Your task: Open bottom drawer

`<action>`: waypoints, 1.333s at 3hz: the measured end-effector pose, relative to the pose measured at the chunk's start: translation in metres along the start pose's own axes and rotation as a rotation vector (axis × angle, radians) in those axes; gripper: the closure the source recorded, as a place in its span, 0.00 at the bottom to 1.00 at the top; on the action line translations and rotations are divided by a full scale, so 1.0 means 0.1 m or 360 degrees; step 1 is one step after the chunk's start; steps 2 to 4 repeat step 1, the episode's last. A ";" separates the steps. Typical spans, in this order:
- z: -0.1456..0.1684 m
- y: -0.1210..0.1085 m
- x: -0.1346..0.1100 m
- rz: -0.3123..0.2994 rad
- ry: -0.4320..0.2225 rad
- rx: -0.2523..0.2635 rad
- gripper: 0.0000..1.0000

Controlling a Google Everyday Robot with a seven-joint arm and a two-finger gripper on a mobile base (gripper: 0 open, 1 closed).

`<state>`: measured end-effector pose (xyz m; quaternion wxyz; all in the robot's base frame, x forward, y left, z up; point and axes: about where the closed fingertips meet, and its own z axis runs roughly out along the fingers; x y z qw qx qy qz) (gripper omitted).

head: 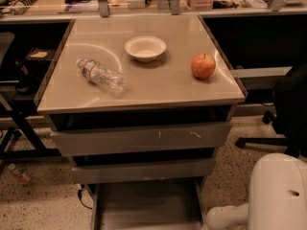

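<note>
The bottom drawer [148, 206] is the narrowest of three grey drawers under the table. It stands pulled out toward me, and its shallow grey tray shows at the bottom edge of the camera view. Its face panel is cut off below the frame. The gripper is out of view below the bottom edge. Only the white arm [278, 195] and a white link [225, 217] show at the lower right, just right of the open tray.
The widest drawer [141, 138], with white scratch marks, and the mid-width drawer [144, 170] sit slightly out. On the tabletop [158, 87] lie a plastic bottle [100, 75], a white bowl [145, 48] and a red apple [203, 66]. A black chair [288, 104] stands right.
</note>
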<state>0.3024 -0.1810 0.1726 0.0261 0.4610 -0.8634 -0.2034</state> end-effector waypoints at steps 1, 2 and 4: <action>-0.05 0.08 0.11 0.0051 -0.0012 0.0024 0.00; -0.05 0.08 0.11 0.0051 -0.0012 0.0024 0.00; -0.05 0.08 0.11 0.0051 -0.0012 0.0024 0.00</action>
